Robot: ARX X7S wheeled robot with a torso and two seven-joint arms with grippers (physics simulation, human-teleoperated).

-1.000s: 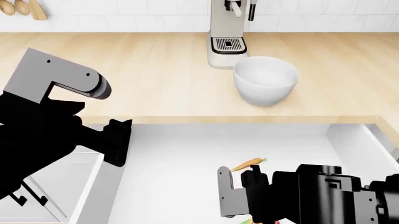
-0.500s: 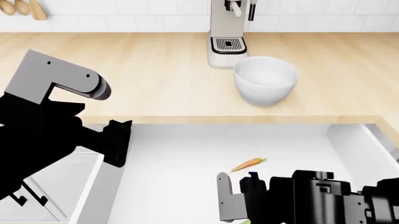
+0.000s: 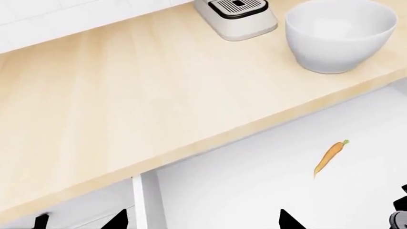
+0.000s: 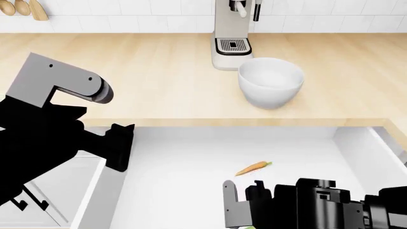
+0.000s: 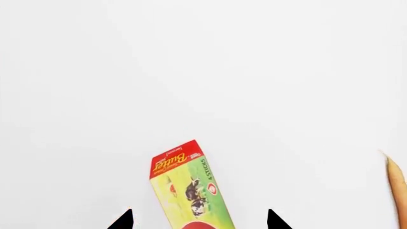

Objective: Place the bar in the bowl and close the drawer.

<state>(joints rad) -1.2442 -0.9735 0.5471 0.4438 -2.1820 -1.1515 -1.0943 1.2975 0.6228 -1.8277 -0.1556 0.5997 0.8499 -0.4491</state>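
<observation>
Butter-lettered bar (image 5: 186, 191) lies flat on the white floor of the open drawer (image 4: 190, 157), and the right wrist view has it framed between the two dark fingertips (image 5: 124, 220) of the right tool (image 5: 198, 220). Those tips stand apart on either side of the packet, released, with white floor showing between each tip and the bar. In the head view the right arm reaches in low from the near right edge, its black wrist block and grey bracket hanging over the drawer's near part, and the bar itself is all but hidden beneath it.

The left arm is bent at the near left, grey link up, black forearm angled toward the drawer's left wall. Left tool (image 3: 202, 220) shows only two dark tips at the frame's edge in its wrist view, spread wide, gripping nothing, over the drawer's left side.

On the tabletop (image 4: 146, 76), the bowl (image 4: 270, 81) sits upright toward the far middle, just in front of the coffee machine (image 4: 232, 33) at the back edge, and its inside shows plain white. A small carrot (image 4: 253, 167) lies on the drawer floor, just beyond the right arm.

Against the frame half a second ago, the right arm sits a touch lower in the head view, leaving more white floor between it and the carrot. The left arm, bowl and carrot hold their places.
</observation>
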